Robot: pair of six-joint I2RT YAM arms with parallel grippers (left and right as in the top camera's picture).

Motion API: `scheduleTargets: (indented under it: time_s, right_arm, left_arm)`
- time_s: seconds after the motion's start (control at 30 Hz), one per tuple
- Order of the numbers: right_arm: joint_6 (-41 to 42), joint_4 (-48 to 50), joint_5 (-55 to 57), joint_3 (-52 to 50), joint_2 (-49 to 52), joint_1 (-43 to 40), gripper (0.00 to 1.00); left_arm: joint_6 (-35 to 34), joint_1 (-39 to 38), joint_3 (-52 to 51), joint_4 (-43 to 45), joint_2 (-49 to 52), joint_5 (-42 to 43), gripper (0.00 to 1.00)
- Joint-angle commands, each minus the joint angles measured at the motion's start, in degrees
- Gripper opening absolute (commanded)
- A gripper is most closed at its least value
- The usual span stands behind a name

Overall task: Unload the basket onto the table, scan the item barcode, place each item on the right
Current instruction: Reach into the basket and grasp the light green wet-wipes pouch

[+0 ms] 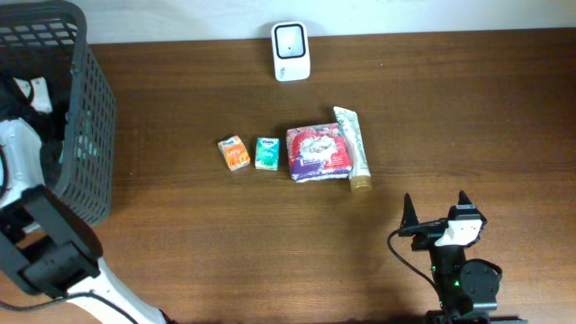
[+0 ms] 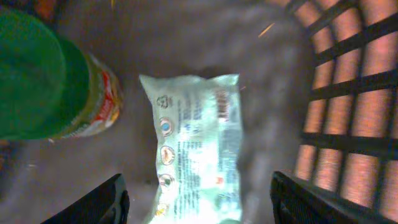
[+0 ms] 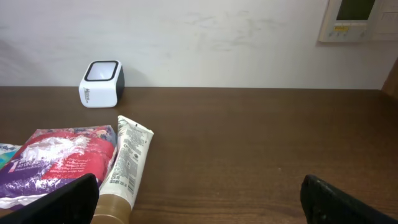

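Observation:
A white and green printed packet (image 2: 196,146) lies flat on the floor of the dark mesh basket (image 1: 85,117). In the left wrist view my left gripper (image 2: 199,208) hangs open just above its near end, one finger on each side, not touching it. The print is blurred and I cannot make out a barcode. In the overhead view that gripper is hidden inside the basket. The white scanner (image 1: 291,50) stands at the table's far edge, also seen as the white scanner (image 3: 101,83). My right gripper (image 1: 436,205) rests open and empty near the front right.
A green-lidded jar (image 2: 43,81) stands left of the packet in the basket, whose mesh wall (image 2: 348,106) is close on the right. Mid-table lie an orange box (image 1: 234,153), a green box (image 1: 266,153), a red-purple pack (image 1: 317,151) and a tube (image 1: 352,147).

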Motion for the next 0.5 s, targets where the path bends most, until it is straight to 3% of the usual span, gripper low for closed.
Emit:
scheduleTargets:
  time_s: [0.0,0.17,0.23,0.33,0.37,0.47]
  right_arm:
    - [0.02,-0.20,0.50,-0.42,-0.44,-0.37,0.99]
    - [0.02,-0.22,0.50,-0.42,-0.44,-0.37,0.99]
    - [0.02,-0.22,0.50,-0.42,-0.44,-0.37,0.99]
    - [0.02,-0.20,0.50,-0.42,-0.44,-0.37,0.99]
    - [0.02,-0.22,0.50,-0.42,-0.44,-0.37,0.99]
    - [0.02,-0.20,0.50,-0.42,-0.44,-0.37,0.99]
  left_arm:
    - [0.11,2.14,-0.35,-0.59,4.48,1.11,0.71]
    - [0.09,2.29,-0.35,1.27,8.24,4.90,0.68]
    - [0.09,2.51,-0.35,1.64,8.28,4.92,0.49]
    - [-1.86,2.62,0.07,1.44,7.96,4.92,0.04]
    - [-4.17,2.62,0.46,1.14,7.43,4.96,0.00]
    - [-8.28,2.62,3.43,-1.25,2.91,6.51,0.00]
